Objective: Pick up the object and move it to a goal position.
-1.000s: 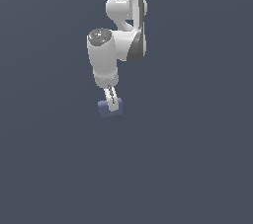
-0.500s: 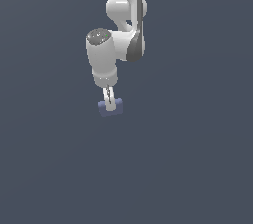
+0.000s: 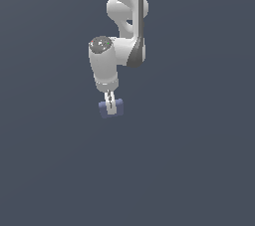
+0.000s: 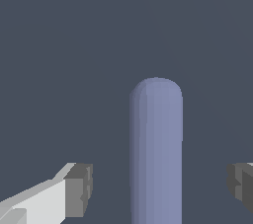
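Tool is spread apart, pads either side of the small matte periwinkle-blue rounded block w/ clear gaps, nothing touching yet. Block sits between the fingers, apparently on the plain grey worktop. Looks rigid, light, prob a bit slick, so I'd pinch the flat sides mid-height, centred.

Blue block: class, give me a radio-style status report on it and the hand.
Hand open, fingers either side of the blue block, gaps showing. Block not gripped. Nothing else in the way.
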Controlling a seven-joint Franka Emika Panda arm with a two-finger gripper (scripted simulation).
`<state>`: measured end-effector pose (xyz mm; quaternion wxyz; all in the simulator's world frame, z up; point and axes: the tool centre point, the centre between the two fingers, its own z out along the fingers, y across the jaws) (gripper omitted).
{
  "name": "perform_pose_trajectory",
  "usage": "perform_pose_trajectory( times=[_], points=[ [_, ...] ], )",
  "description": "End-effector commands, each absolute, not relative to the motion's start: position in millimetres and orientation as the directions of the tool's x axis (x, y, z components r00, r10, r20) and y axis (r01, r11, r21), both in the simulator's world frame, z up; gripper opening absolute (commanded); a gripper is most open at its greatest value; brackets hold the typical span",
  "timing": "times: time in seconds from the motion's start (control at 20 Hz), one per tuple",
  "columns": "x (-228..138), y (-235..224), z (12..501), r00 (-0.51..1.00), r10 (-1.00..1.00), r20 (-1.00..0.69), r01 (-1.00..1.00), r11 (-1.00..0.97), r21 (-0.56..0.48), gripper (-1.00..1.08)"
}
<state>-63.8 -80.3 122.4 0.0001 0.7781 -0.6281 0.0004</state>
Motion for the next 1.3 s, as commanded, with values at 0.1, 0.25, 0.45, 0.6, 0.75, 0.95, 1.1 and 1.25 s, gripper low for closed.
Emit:
perform_pose_trajectory(
  times=[0.1,0.25,0.45,0.6,0.75,0.95,1.1,1.25],
  points=[
    [-64,-80,103,0.209,-0.978,0.001,-0.978,-0.209,0.0,1.0],
    [-64,-80,97,0.209,-0.978,0.001,-0.978,-0.209,0.0,1.0],
    [-64,-80,96,0.209,-0.978,0.0,-0.978,-0.209,0.0,-1.0],
    [-64,-80,96,0.209,-0.978,0.0,-0.978,-0.209,0.0,-1.0],
    [-64,-80,96,0.209,-0.978,0.0,-0.978,-0.209,0.0,-1.0],
    [-63,-80,96,0.208,-0.978,0.001,-0.978,-0.208,-0.001,-1.0],
    [-59,-81,98,0.204,-0.979,0.007,-0.979,-0.204,-0.013,-1.0],
    [-51,-82,102,0.192,-0.981,0.02,-0.98,-0.193,-0.038,-1.0]
  ],
)
